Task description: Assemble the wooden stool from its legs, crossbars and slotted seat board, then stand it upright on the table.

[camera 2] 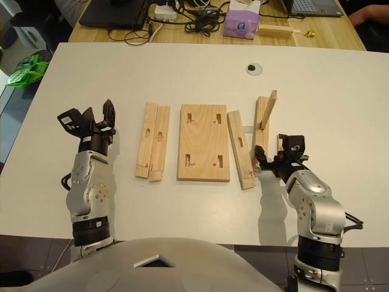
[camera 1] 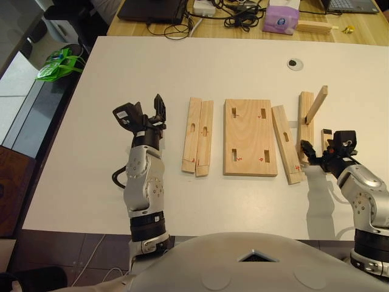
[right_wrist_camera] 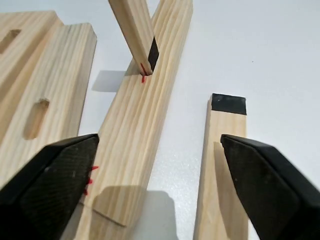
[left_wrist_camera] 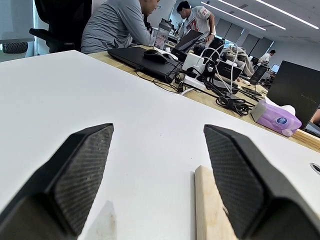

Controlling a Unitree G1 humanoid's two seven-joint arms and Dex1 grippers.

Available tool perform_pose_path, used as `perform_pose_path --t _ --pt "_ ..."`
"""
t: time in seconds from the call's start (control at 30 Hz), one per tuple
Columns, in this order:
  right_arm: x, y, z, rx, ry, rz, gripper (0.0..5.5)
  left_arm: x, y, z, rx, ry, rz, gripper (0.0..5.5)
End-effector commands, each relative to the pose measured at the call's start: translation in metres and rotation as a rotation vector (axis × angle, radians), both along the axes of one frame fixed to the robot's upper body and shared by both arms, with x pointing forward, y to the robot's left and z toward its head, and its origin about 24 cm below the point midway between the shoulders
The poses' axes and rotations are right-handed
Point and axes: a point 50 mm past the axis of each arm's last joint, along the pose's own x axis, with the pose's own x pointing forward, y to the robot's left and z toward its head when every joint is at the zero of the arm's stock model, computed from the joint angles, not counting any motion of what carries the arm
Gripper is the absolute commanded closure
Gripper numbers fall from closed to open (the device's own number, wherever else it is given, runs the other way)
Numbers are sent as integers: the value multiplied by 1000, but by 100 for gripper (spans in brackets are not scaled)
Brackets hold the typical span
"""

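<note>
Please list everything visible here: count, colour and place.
slotted wooden seat board: 1, pale wood, table centre, flat
wooden legs with slots: 4, pale wood, two left of board, two right
thin wooden crossbars: 2, pale wood, one tilted on the far-right leg, one flat beside it
white table: 1, white, under all
purple tissue box: 1, purple, desk behind
left claw: 1, black, open, left of legs
right claw: 1, black, open, by far-right leg

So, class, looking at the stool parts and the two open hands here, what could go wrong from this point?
1. The crossbar stands tilted on the rightmost leg. A nudge from the right hand could knock it over.
2. Both that leg and a loose crossbar lie between the hand's open fingers, so it might close on the wrong piece, or on both.
</note>
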Motion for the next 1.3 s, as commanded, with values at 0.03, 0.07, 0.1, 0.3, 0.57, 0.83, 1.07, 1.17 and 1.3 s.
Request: perform_pose_path --t 0.03,0.07,0.1,0.3,0.57,0.83,1.07,1.17,1.3 --pt "6 -24 9 -113 89 31 100 -1 -3 -4 -21 -10 53 217" --pt "9 -32 13 -141 94 36 100 0 -4 -5 -27 -14 59 217" --pt "12 -37 16 -157 97 39 100 0 -6 -6 -30 -16 63 217" --pt "27 -21 28 -87 -8 108 100 0 -8 -12 -20 -17 74 217" --pt "21 -6 22 -24 0 137 100 1 -7 -13 -14 -11 52 217" --pt "3 6 1 -1 87 127 100 3 -4 -10 0 -7 37 217" --pt "13 11 10 -7 -72 81 100 3 0 -8 15 0 25 217" --pt "17 10 13 -2 -125 67 100 4 0 -8 15 0 21 217" --pt "16 10 10 -9 -121 56 100 5 -1 -7 12 -4 16 217"
